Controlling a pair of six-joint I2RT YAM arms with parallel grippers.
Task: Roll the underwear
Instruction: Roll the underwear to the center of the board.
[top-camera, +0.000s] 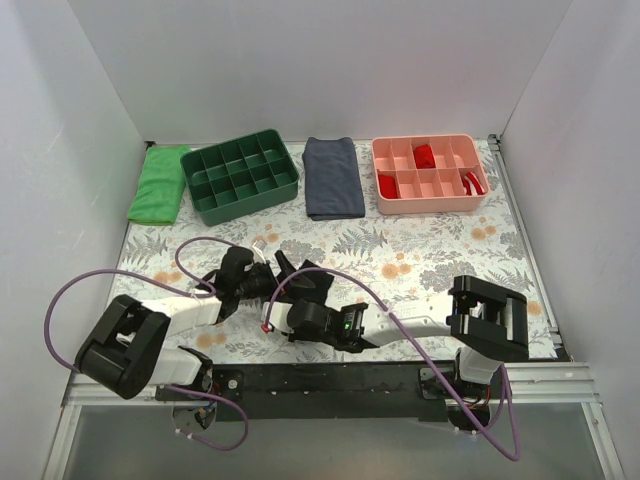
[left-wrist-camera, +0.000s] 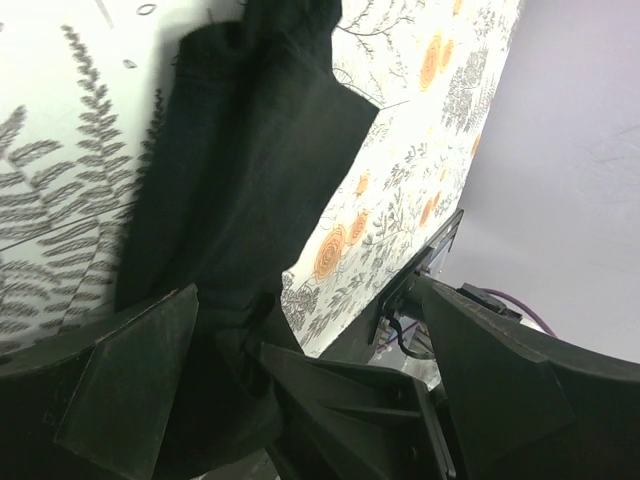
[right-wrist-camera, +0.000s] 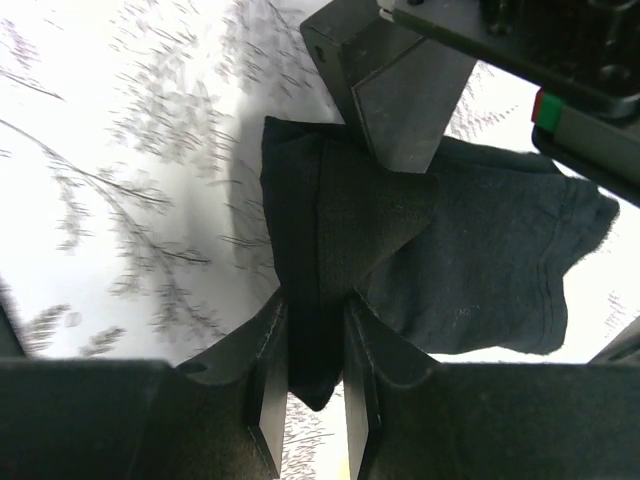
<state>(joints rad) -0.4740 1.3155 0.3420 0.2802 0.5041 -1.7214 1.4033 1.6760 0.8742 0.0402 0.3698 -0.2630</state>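
Observation:
The black underwear (top-camera: 306, 279) lies crumpled on the floral table between both grippers. My left gripper (top-camera: 258, 283) is at its left side. In the left wrist view the gripper (left-wrist-camera: 225, 335) is open over a bunch of the black fabric (left-wrist-camera: 240, 180), which stretches away over the table. My right gripper (top-camera: 292, 306) is at the near side. In the right wrist view it (right-wrist-camera: 315, 345) is shut on a narrow fold of the underwear (right-wrist-camera: 480, 270), and the rest spreads to the right. A left finger (right-wrist-camera: 385, 90) presses the far end of that fold.
At the back stand a green compartment tray (top-camera: 240, 205), a folded navy-grey cloth (top-camera: 333, 178), a pink tray (top-camera: 430, 206) with small red rolled garments (top-camera: 424, 155), and a green cloth (top-camera: 160, 185). Purple cables (top-camera: 200, 243) loop over the table near the arms.

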